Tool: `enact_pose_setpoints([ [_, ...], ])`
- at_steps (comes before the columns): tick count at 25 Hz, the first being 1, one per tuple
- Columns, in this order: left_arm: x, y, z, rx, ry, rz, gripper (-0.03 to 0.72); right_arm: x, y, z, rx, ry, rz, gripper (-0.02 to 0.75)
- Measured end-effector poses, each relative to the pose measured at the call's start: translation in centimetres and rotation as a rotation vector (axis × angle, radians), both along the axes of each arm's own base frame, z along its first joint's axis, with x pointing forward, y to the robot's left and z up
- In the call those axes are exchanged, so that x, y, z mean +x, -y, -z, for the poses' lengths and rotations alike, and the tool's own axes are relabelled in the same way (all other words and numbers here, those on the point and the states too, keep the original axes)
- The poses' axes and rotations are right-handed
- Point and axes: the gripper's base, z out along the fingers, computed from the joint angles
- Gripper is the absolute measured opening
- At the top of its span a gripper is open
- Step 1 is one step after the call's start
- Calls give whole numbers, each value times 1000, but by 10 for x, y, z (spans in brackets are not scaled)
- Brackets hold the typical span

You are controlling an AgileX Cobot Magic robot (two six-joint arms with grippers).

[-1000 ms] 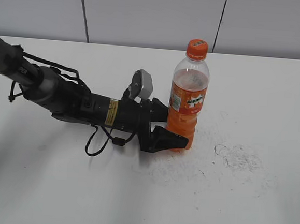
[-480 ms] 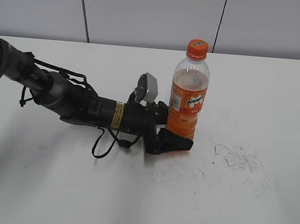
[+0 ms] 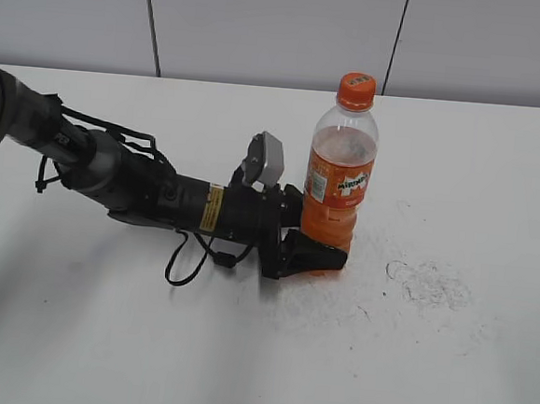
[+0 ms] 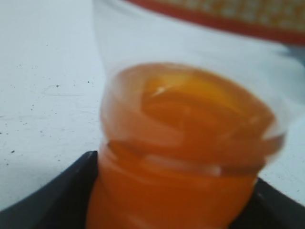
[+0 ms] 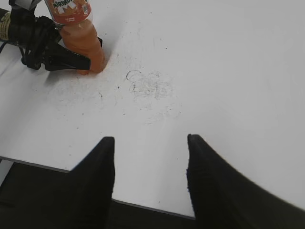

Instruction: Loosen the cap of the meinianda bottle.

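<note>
Nearest the viewer, the white tabletop (image 3: 238, 368) carries a patch of grey scuff marks (image 3: 429, 283) to the right of the bottle base.

Next in depth, the left arm (image 3: 113, 176), a black jointed limb with a yellow label and loose black cabling, lies low across the table from the left edge. Its left gripper (image 3: 321, 248) has its black fingers (image 3: 314, 255) set on either side of the lower body of the bottle, closed in against it; in the left wrist view the orange base fills the space between the 2 dark finger edges. A grey wrist camera (image 3: 267, 158) sits on top of the arm just left of the bottle.

The tall clear plastic soda bottle with orange liquid (image 3: 338, 184) stands upright on the table, right of centre, its orange label with a white patch facing the viewer. The small round orange screw cap (image 3: 356, 90) is on the neck at the top, nothing touching it.

The right gripper (image 5: 150, 183) hangs well apart from the bottle over bare table, its 2 black fingers (image 5: 97, 179) spread wide with nothing between them.
</note>
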Motion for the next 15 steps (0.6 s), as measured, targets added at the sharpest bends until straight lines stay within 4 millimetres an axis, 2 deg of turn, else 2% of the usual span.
enact_pose_setpoints([
  [9, -3, 0, 0, -1, 6, 39, 565, 0, 0, -1, 3, 7, 3, 367],
  [12, -6, 0, 0, -12, 3, 66, 565, 0, -1, -3, 46, 7, 10, 367],
  [15, -7, 1, 1, -14, -1, 74, 565, 9, -5, -5, 113, -55, 6, 367],
])
